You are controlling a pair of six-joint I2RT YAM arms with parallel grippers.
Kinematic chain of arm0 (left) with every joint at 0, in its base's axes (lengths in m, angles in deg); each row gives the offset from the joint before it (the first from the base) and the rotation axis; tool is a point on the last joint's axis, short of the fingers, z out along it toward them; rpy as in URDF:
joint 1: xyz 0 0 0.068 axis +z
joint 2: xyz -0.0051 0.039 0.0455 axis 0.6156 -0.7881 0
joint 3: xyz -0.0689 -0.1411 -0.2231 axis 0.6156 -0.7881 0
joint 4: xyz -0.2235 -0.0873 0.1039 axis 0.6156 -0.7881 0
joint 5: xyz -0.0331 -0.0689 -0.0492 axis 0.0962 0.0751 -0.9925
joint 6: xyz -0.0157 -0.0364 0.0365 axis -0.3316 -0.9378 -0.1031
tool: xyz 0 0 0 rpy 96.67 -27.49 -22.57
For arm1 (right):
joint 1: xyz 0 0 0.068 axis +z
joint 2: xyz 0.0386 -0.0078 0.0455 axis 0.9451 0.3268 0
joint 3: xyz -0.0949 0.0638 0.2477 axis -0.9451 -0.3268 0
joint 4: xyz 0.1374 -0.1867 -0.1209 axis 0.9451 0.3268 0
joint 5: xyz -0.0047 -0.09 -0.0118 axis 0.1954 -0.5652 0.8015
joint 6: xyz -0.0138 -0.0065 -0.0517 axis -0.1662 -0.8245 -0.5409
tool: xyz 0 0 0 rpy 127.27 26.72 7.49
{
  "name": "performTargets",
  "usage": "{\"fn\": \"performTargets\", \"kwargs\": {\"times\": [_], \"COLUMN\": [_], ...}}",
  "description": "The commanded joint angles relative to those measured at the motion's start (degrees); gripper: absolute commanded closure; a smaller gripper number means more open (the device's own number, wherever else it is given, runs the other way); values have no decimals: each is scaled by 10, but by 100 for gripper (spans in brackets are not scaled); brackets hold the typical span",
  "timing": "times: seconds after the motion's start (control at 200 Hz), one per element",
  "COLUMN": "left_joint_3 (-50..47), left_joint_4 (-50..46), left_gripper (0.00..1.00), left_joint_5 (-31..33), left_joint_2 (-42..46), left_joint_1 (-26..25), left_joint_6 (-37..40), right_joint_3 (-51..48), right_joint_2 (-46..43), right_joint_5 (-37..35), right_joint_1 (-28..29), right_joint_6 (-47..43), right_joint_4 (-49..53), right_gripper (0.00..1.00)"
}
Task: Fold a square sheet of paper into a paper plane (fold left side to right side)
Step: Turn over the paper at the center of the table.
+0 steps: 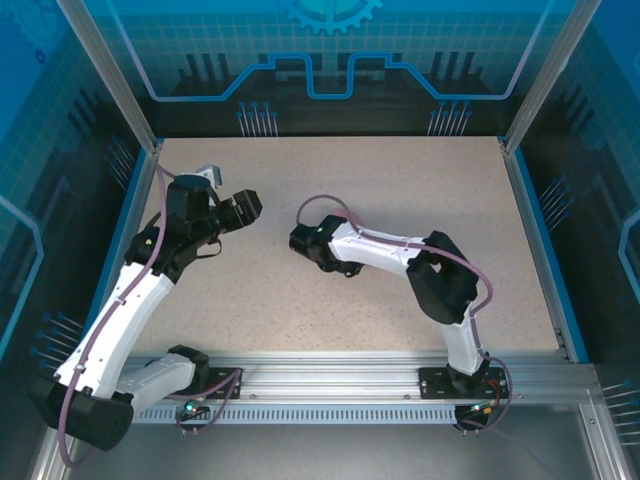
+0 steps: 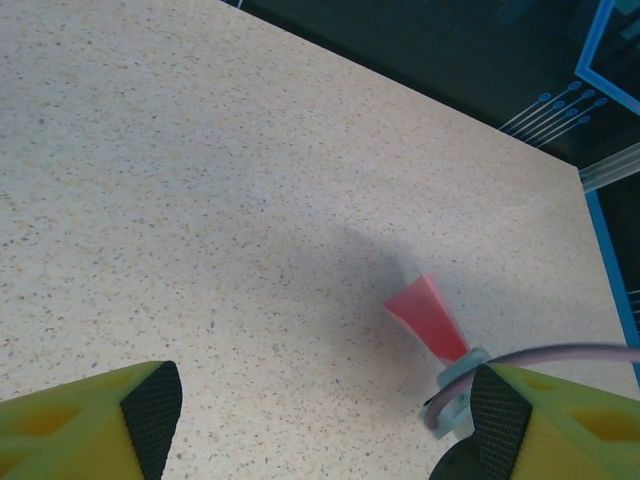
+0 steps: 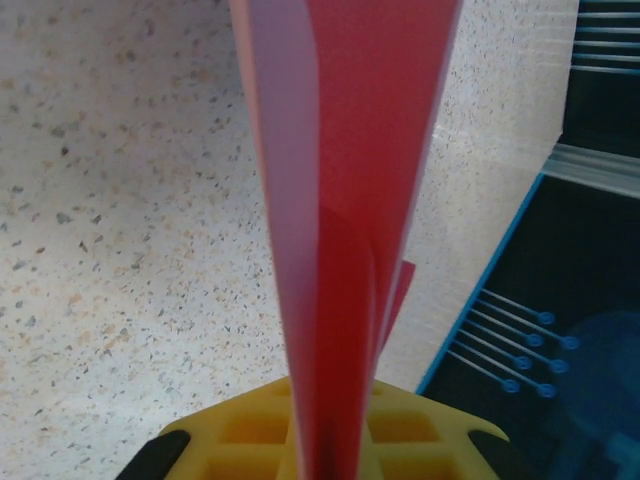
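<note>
Speckled table [image 1: 400, 200], blue-lit booth. Plane [image 3: 350, 200] looks mostly folded to me: narrow, layered, pinched in the right gripper [image 3: 325, 455] and sticking out past its jaws. Left gripper [image 2: 322, 415] hangs nearby, jaws wide apart, empty. Probably just final touches left.

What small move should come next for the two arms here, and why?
Probably lower the right end effector until the folded pink paper lies flat on the table. It is shut on the paper, which stands on edge with layers fanning, and the left end effector is open and apart from it.
</note>
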Motion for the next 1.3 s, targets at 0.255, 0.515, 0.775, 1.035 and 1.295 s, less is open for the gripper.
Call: {"fn": "performTargets", "kwargs": {"times": [0.255, 0.515, 0.775, 1.035, 1.295], "left_joint_3": [-4, -18, -89, -101, -35], "left_joint_4": [-25, -21, 87, 176, 163], "left_gripper": [18, 15, 23, 23, 23], "left_joint_5": [7, -88, -277, -311, -270], "left_joint_2": [-1, -21, -113, -225, -342], "left_joint_1": [10, 50, 56, -24, -98], "left_joint_6": [-4, -52, -104, -144, -179], "right_joint_3": [-18, -73, -159, -286, -368], "right_joint_2": [5, -113, -246, -382, -447], "right_joint_5": [147, 329, 416, 501, 526], "right_joint_1": [55, 56, -4, -120, -187], "right_joint_6": [-75, -63, -10, 108, 179], "right_joint_4": [5, -41, -130, -309, -373], "right_gripper": [57, 13, 0, 0, 0]}}
